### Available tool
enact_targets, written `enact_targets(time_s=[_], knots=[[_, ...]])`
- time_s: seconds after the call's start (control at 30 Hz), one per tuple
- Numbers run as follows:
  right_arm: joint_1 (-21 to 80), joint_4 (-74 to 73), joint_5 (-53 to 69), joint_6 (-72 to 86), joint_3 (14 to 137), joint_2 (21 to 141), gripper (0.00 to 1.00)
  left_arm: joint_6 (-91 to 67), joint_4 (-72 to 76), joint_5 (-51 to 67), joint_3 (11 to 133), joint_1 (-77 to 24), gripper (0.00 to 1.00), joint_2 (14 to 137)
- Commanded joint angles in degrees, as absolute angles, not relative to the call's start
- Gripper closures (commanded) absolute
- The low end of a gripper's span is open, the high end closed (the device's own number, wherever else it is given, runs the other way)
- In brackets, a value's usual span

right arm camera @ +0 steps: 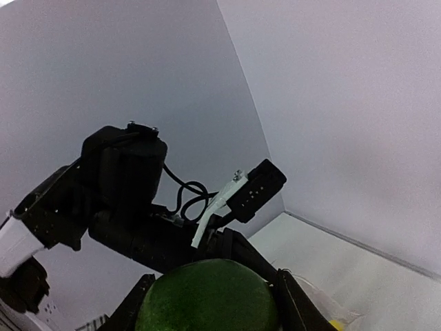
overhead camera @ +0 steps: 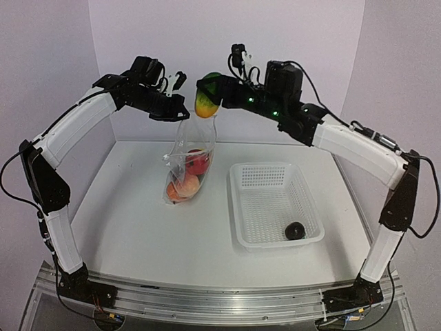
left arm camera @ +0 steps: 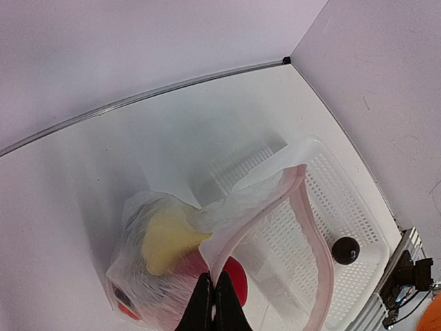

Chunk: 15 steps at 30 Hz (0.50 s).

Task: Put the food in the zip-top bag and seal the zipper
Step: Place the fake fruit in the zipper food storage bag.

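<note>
Clear zip-top bag hangs mid-frame, pinched by the left end effector, a peach inside; the right end effector grips a green mango above it. Basket, lower right, holds one mangosteen. Left wrist: yellow pepper inside the bag. Right wrist: mango gripped at bottom edge.

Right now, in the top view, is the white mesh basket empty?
No, one dark round fruit lies in the near right corner of the basket.
</note>
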State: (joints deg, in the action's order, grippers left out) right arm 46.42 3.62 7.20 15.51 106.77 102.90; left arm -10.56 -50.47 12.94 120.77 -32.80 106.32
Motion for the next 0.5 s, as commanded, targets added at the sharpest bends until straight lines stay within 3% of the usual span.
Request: enact_targets(time_s=[0.0,0.27,0.33,0.37,0.47], knots=[[46.8,16.8,-2.1,36.2,102.0,108.8,1.0,-11.6,-47.2,13.8,123.3,-32.5,1.0,106.1],[48.8,14.3,-4.7,32.4,99.6,111.7,0.99,-12.3,-47.0,15.4,123.6,-32.5,1.0,106.1],[48.9,10.0,-6.4,31.2,101.2,113.0,0.88,-12.7,-46.8,16.0,123.4,-32.5,1.0,106.1],[48.9,6.5,-7.7,30.8,102.2,113.5,0.73,-12.9,-46.8,16.4,123.3,-32.5,1.0,106.1],[48.9,-0.3,-9.1,29.9,105.1,114.8,0.44,-13.2,-46.8,17.2,123.3,-32.5,1.0,106.0]])
